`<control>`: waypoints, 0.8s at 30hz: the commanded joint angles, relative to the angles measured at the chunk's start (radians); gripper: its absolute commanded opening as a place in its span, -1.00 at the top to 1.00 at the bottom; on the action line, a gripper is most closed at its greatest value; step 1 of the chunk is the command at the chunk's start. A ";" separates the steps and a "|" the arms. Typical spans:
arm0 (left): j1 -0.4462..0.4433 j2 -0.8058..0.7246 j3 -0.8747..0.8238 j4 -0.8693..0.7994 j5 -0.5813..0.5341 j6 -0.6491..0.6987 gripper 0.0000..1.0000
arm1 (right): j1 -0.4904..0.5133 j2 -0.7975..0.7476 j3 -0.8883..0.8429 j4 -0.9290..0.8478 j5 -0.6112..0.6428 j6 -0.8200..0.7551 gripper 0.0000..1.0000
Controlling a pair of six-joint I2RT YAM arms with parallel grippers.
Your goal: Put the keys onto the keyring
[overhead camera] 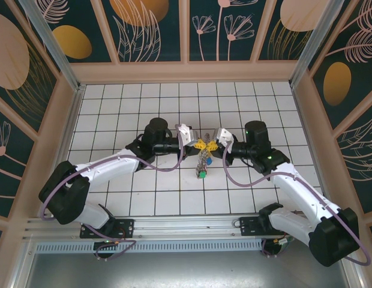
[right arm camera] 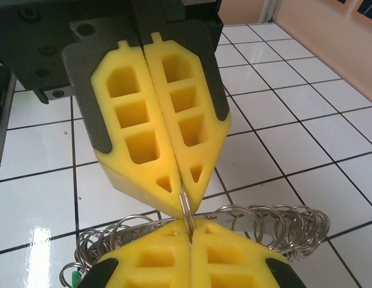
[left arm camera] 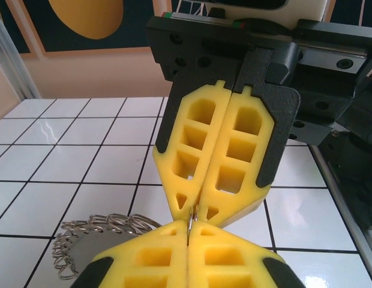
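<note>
Over the middle of the tiled floor my left gripper [overhead camera: 201, 144] and right gripper [overhead camera: 209, 144] meet tip to tip. Both are shut on the same thin metal loop of the keyring [right arm camera: 185, 207], seen edge-on between the yellow pads. In the left wrist view my left gripper [left arm camera: 188, 231] pinches that loop [left arm camera: 195, 217] from below, and the right arm's fingers [left arm camera: 192, 144] pinch it from above. In the right wrist view my right gripper [right arm camera: 190, 227] holds it opposite the left arm's fingers [right arm camera: 138, 120]. Many linked metal rings are under the grippers in a bunch with a blue tag [overhead camera: 209, 162] and a green tag [overhead camera: 201, 174].
Several small split rings [right arm camera: 276, 219] fan out along a flat grey metal band behind my right fingers, and more rings [left arm camera: 108, 223] show to the left of my left fingers. White tiled floor [overhead camera: 114, 114] spreads all round, closed in by patterned walls [overhead camera: 186, 36].
</note>
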 commanded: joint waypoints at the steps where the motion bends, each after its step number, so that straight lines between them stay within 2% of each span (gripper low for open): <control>1: -0.005 0.008 0.051 -0.091 -0.019 0.062 0.71 | 0.014 0.005 0.054 -0.025 0.025 -0.014 1.00; 6: -0.005 0.016 0.086 -0.176 -0.023 0.107 0.67 | 0.037 0.025 0.096 -0.090 0.081 -0.028 1.00; 11: -0.006 0.031 0.123 -0.232 -0.021 0.134 0.70 | 0.063 0.041 0.136 -0.135 0.118 -0.036 1.00; 16: -0.008 0.038 0.137 -0.275 -0.020 0.155 1.00 | 0.081 0.036 0.161 -0.151 0.136 -0.044 1.00; 20: -0.007 0.010 0.104 -0.208 -0.014 0.137 1.00 | 0.082 0.025 0.146 -0.144 0.161 -0.061 1.00; 24: -0.006 -0.026 0.035 -0.062 -0.009 0.075 1.00 | 0.078 0.007 0.081 -0.086 0.170 -0.066 0.99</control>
